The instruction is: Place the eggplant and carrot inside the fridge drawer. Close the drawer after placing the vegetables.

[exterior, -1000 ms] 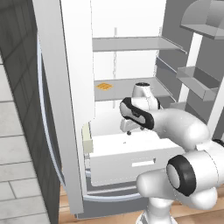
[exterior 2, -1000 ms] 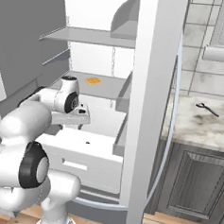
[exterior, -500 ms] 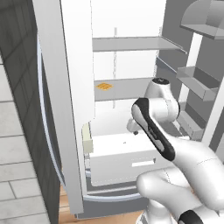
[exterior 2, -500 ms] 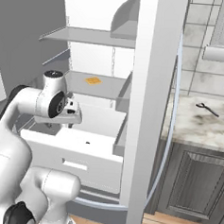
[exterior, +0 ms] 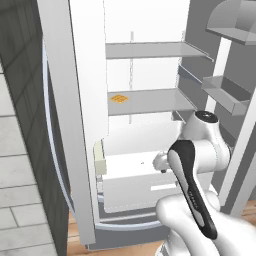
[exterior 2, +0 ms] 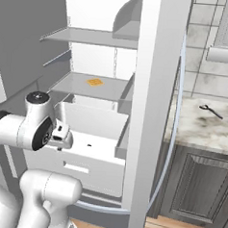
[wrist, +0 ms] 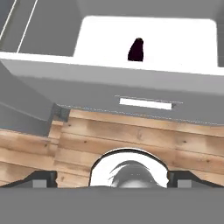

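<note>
Eggplant [wrist: 136, 49]: lies inside the fridge drawer [wrist: 144, 98] — first vegetable done.
Drawer: pulled out, handle facing outward.
Gripper [exterior 2: 61, 134]: has swung back above the drawer front; fingers spread apart, empty.
Carrot: unseen.

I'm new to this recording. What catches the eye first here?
The fridge drawer stands pulled open, and the dark eggplant lies inside it on the white floor. The white arm fills the foreground, its end effector over the drawer's front. A flat orange square sits on the shelf above.
</note>
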Controlling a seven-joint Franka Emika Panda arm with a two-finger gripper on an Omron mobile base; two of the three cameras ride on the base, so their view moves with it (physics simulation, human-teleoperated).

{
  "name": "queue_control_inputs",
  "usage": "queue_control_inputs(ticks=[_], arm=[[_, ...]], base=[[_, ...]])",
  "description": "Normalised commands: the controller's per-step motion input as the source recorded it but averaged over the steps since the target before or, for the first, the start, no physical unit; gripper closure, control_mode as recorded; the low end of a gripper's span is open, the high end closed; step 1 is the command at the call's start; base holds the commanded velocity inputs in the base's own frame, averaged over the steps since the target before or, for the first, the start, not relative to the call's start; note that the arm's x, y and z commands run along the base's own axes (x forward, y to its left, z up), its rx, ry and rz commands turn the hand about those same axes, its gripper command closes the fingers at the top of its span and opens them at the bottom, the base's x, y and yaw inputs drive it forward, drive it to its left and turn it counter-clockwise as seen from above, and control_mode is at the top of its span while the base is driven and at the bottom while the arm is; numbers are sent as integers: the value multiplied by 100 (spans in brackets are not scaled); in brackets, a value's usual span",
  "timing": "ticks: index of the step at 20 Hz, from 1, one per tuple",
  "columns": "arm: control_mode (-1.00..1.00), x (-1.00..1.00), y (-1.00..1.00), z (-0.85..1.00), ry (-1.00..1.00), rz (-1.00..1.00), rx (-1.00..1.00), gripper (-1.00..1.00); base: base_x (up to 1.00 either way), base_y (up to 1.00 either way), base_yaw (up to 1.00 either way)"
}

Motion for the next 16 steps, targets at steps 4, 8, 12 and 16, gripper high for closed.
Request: queue_control_inputs(ticks=[4, 8, 12, 16], arm=[[-100, -29, 0, -34, 8, -21, 0, -100], [-100, -6, 0, -46, 6, -16, 0, -100], [-100, 1, 0, -71, 0, -4, 0, -100], [-100, 12, 0, -88, 0, 0, 0, -100]], base=[[0, 0, 0], [0, 0, 0], [0, 0, 0], [0, 0, 0]])
